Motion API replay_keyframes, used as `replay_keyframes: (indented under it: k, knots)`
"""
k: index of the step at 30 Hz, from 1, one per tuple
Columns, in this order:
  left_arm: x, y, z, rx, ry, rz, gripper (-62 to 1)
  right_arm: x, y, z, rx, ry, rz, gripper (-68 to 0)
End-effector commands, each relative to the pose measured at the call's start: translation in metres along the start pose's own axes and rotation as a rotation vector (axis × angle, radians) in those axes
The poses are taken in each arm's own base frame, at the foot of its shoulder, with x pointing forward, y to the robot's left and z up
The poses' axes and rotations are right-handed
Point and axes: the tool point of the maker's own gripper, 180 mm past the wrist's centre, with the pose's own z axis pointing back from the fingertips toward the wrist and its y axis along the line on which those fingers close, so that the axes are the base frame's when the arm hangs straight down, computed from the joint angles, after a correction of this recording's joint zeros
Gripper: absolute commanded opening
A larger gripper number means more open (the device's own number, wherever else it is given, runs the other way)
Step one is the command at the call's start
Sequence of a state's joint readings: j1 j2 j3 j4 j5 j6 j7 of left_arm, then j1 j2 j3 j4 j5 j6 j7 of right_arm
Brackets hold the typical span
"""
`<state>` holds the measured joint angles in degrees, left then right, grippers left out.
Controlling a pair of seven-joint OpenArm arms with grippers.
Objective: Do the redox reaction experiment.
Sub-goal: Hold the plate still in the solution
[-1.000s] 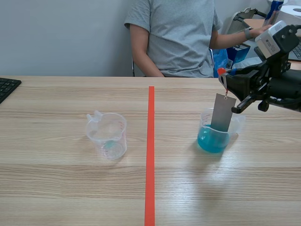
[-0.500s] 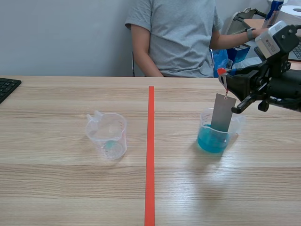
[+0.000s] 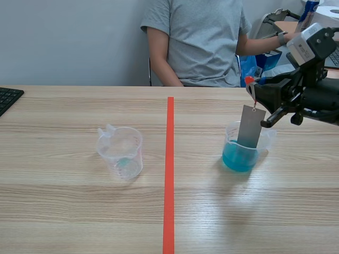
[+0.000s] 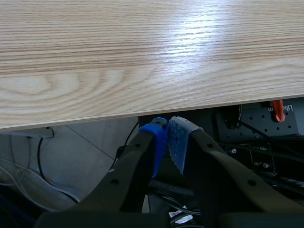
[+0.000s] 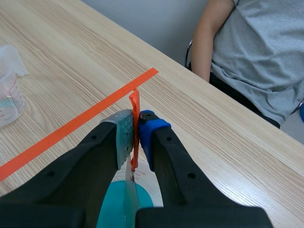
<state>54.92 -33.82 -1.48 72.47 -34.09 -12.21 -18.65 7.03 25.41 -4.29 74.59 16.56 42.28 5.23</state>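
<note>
Scene view only: the right arm comes in at the far right, and its jaws are raised above the beaker of blue liquid (image 3: pixel 241 154), which stands on the tabletop (image 3: pixel 79 206) right of the orange-red tape line (image 3: pixel 169 174). A grey metal plate (image 3: pixel 250 126) hangs upright from the jaws by an orange tag (image 3: pixel 249 80). Its lower end is inside the beaker at about liquid level; cannot tell how deep it dips. A clear beaker (image 3: pixel 121 152) with red scale marks and a faint greenish trace at its bottom stands left of the line, well apart. A keyboard (image 3: pixel 8 98) is at the left edge and a person (image 3: pixel 201 37) sits across. The right wrist view shows what the scene view doesn't: the right jaws are clamped on the orange tag (image 5: pixel 135 102), pinched between both pads (image 5: pixel 124 129), with the plate edge-on below over the blue liquid. The left arm is seen only in the left wrist view: its jaws are clenched on nothing, blue pads (image 4: pixel 179 137) touching, below the tabletop's near edge (image 4: pixel 142 57), with cables underneath.
</note>
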Motion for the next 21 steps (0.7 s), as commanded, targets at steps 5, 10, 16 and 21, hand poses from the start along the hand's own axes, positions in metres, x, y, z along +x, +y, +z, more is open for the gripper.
replay_keyframes:
  k: [5, 10, 16, 21]
  knots:
    - [0.005, -0.003, 0.0, -0.015, -0.016, -0.002, -55.8, 0.026, 0.005, 0.008, 0.011, -0.038, 0.075, -66.0]
    - [0.005, -0.003, 0.0, -0.015, -0.016, -0.002, -55.8, 0.045, 0.01, 0.018, 0.001, -0.065, 0.126, -66.0]
    - [0.005, -0.003, 0.0, -0.015, -0.016, -0.002, -55.8, 0.071, 0.011, 0.032, -0.026, -0.101, 0.19, -66.0]
    - [0.005, -0.003, 0.0, -0.015, -0.016, -0.002, -55.8, 0.096, 0.011, 0.043, -0.051, -0.135, 0.228, -66.0]
